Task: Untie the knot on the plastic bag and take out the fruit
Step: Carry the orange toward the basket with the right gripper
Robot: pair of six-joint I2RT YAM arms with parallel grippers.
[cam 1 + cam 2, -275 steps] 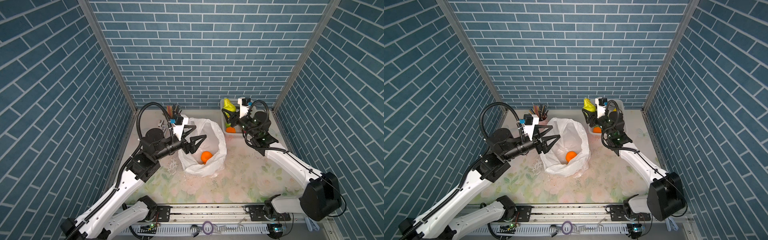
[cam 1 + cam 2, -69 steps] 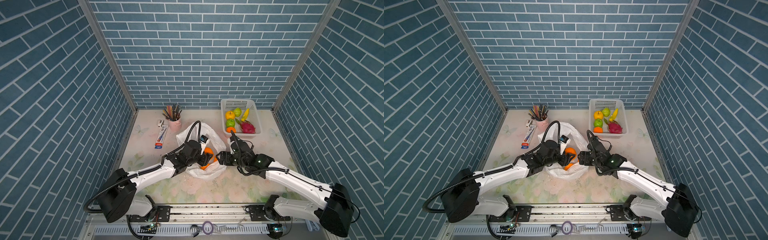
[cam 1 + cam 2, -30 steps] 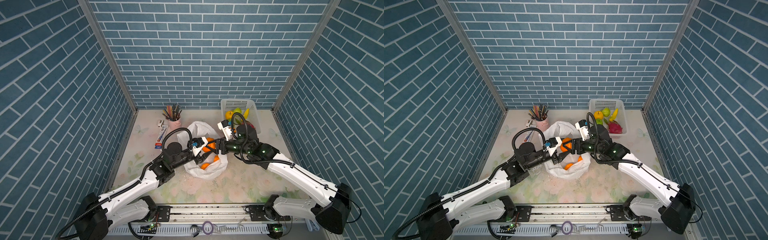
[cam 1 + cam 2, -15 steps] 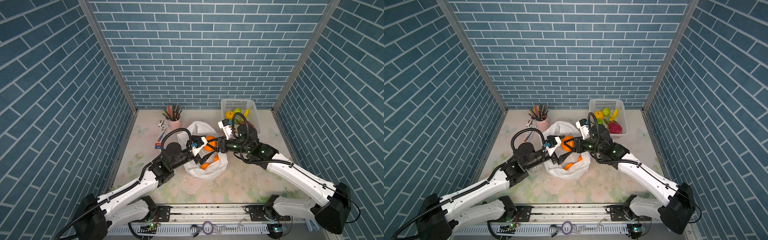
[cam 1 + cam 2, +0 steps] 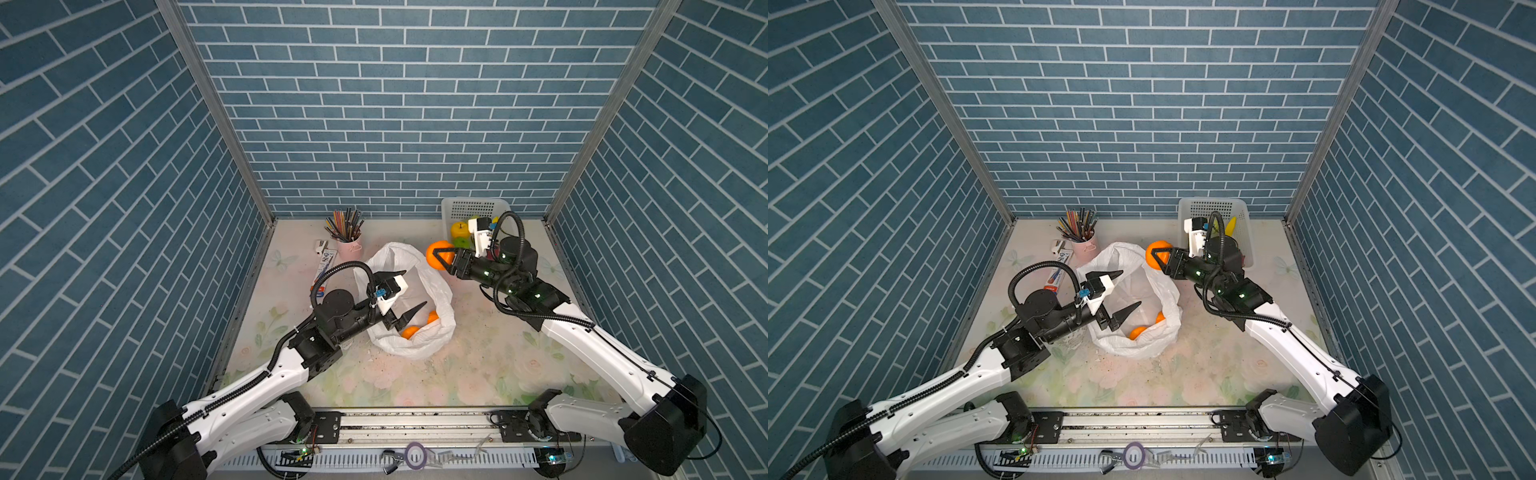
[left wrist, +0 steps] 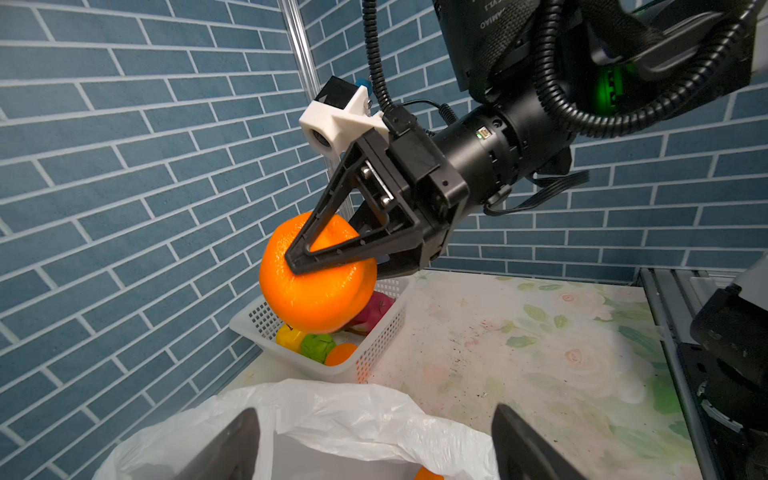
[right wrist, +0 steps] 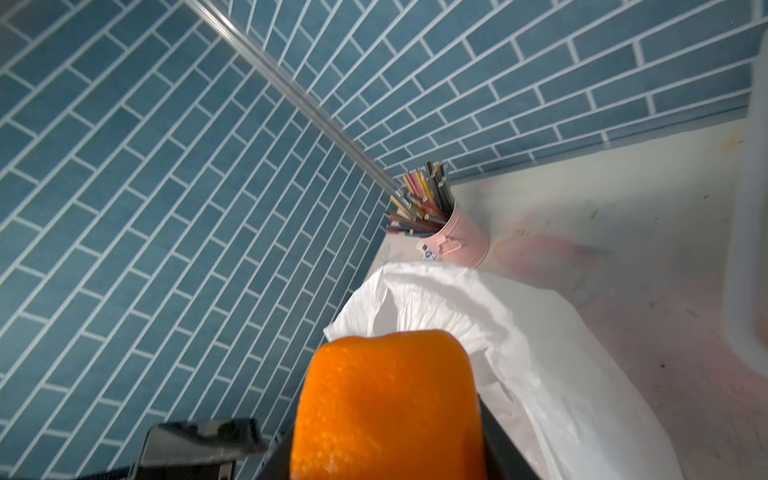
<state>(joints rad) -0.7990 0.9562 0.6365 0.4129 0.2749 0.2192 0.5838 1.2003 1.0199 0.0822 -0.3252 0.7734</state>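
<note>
White crinkly plastic bag (image 5: 428, 345) lies mouth-open on the floral counter (image 5: 478, 374), two small oranges (image 5: 410, 331) inside. Over its mouth hangs the left claw (image 5: 415, 288), spread wide and empty. Farther back, the right claw (image 5: 437, 257) grips a glossy orange fruit (image 6: 316, 299), raised between the bag and the white perforated plastic basket (image 5: 473, 203).
</note>
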